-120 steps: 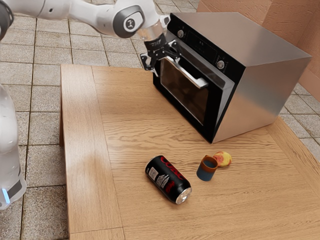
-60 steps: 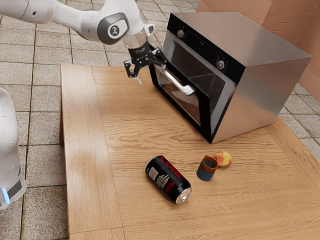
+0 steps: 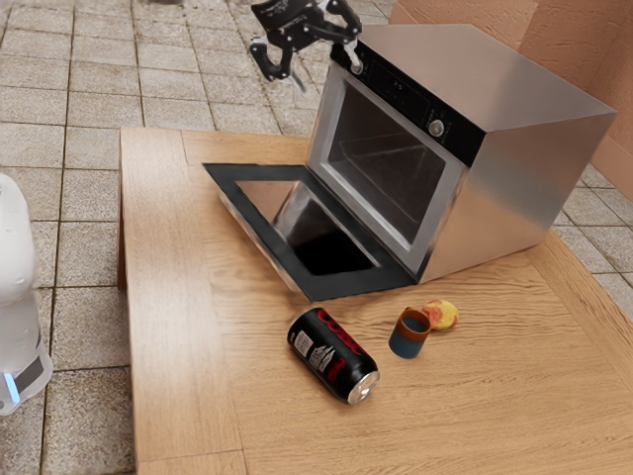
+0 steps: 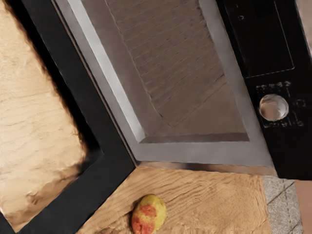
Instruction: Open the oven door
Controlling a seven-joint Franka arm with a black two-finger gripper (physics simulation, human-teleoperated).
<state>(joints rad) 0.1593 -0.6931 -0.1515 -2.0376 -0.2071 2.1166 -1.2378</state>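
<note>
1. The exterior view shows the fingers (image 3: 272, 66), spread well apart, at eleven o'clock on the oven (image 3: 539, 148); one tip overlaps its upper corner, and I cannot tell whether they touch.
2. The exterior view also has the black can (image 3: 334, 354) lying on the desk (image 3: 178, 297) and, between two and three o'clock from it, the upright blue-and-orange cup (image 3: 407, 338).
3. The wrist view looks closely into the oven's cavity (image 4: 170, 63), where ribbed lines show, and at a round knob (image 4: 274, 107) with markings around it.
4. Both views show the red-and-yellow fruit (image 3: 442, 315), at two o'clock from the cup in the exterior view.
5. The oven door (image 3: 312, 237) is lowered outward, at six o'clock from the fingers and well apart from them.
</note>
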